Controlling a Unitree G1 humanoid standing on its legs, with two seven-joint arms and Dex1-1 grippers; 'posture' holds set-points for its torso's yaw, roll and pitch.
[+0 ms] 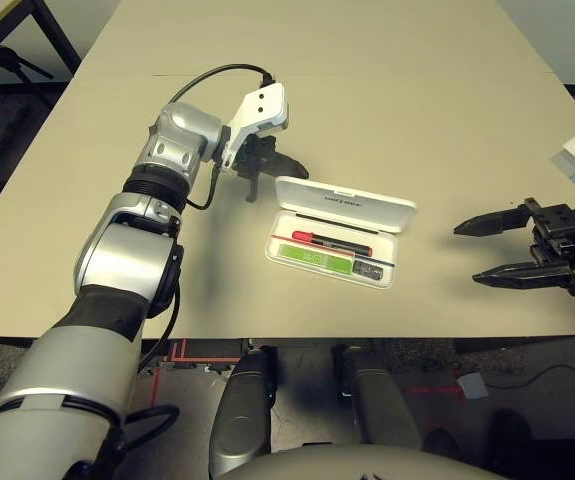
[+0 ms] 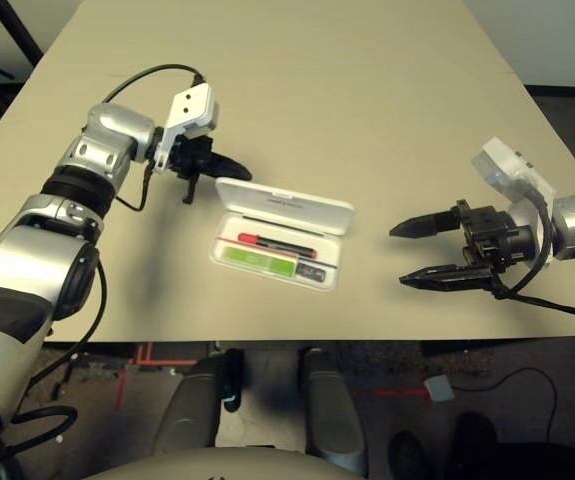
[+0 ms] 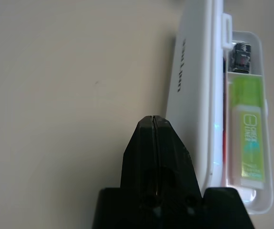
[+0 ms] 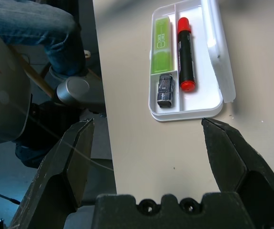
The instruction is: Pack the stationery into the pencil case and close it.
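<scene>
The white pencil case lies open at the table's middle, its lid standing up along the far side. In its tray lie a red marker, a light green bar and a small dark clip. My left gripper is shut and empty, its tip just behind the left end of the lid. My right gripper hangs open and empty to the right of the case, pointing at it. The right wrist view shows the marker, bar and clip lying side by side in the tray.
The tan table is bare behind and around the case. Its front edge runs close below the case. A person's leg in jeans shows past that edge, and a black stand is off the far left corner.
</scene>
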